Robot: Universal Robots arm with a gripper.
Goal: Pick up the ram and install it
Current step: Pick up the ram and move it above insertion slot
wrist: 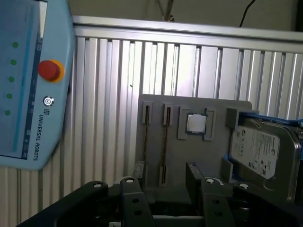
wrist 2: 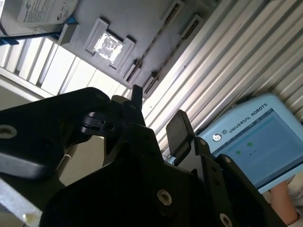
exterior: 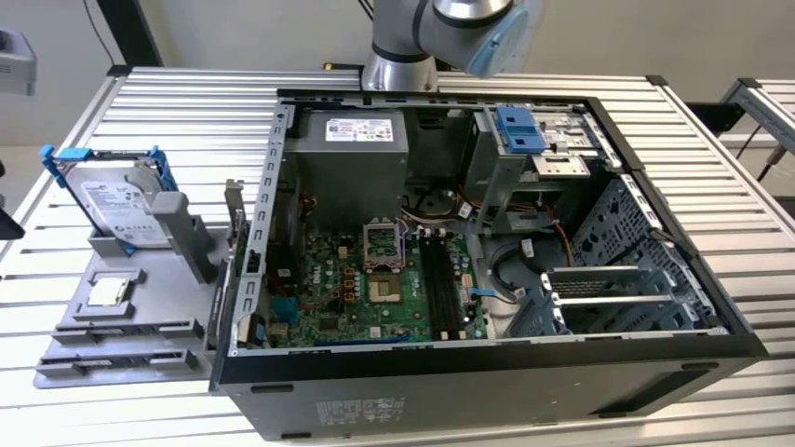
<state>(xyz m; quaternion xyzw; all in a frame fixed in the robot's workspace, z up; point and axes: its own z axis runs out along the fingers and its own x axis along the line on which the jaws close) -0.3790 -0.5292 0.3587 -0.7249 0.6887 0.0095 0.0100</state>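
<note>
Black two-fingered claw (wrist 2: 158, 106) in both wrist views (wrist: 161, 175): fingers (wrist 2: 180, 127) apart, nothing clamped between them, facing the ribbed aluminium bench (wrist: 109, 85). Beyond the claw in the first wrist view, a flat grey holder tray (wrist: 189, 156) lying on the bench, with two long narrow slits side by side, a small square silver chip (wrist: 196, 123) seated in a square pocket beside them, and next to that a boxy silver hard drive in a blue frame (wrist: 258, 146) standing in a bracket at the tray's end. Apart from the tray, a light blue touch-screen pendant (wrist: 28, 94) with a red button (wrist: 49, 70).

In the exterior view, an open black computer case (exterior: 497, 391) lying on its side on the bench, tray just beside it on the exterior view's left, silver arm (exterior: 404, 42) with a blue joint cap rising behind the case's far wall. Inside, a green motherboard (exterior: 335, 279) with long black slots (exterior: 437, 275). Ram: cannot tell whether seated in those slots, too dark there to separate stick from slot
</note>
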